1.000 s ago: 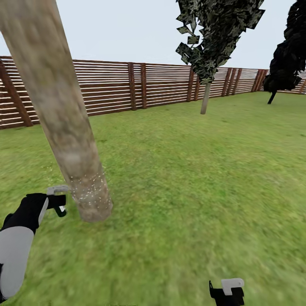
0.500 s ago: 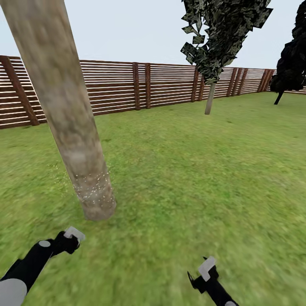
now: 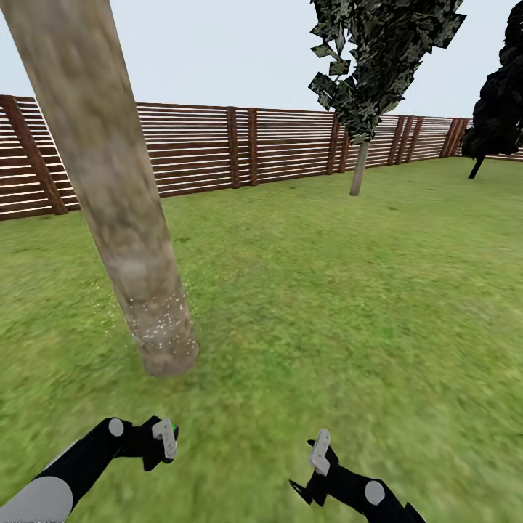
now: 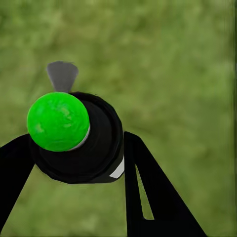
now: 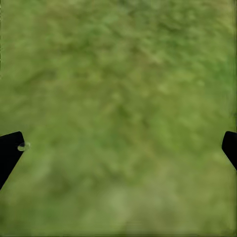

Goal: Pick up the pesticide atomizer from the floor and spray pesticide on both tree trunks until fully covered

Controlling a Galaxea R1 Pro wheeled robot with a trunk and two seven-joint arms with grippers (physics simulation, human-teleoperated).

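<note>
The pesticide atomizer [image 4: 96, 143], a black body with a bright green round cap [image 4: 58, 121] and a grey nozzle, sits between the fingers of my left gripper [image 4: 74, 140], which is shut on it. In the head view that gripper [image 3: 163, 439] hangs low over the grass, a short way in front of the near tree trunk [image 3: 127, 232]. White specks dot the trunk's base [image 3: 160, 319]. The second tree [image 3: 385, 51] stands far off by the fence, its thin trunk [image 3: 358, 168] bare. My right gripper [image 3: 319, 450] is open over grass, nothing between its fingers [image 5: 11, 150].
A brown slat fence [image 3: 218, 149] closes the lawn [image 3: 349, 290] at the back. A near-black conifer [image 3: 501, 102] stands at the far right. Open grass stretches between the near trunk and the far tree.
My left gripper has dropped away from the trunk's base and swung inward, toward the near middle. My right gripper has risen and moved left. The view shifted slightly at first, then held.
</note>
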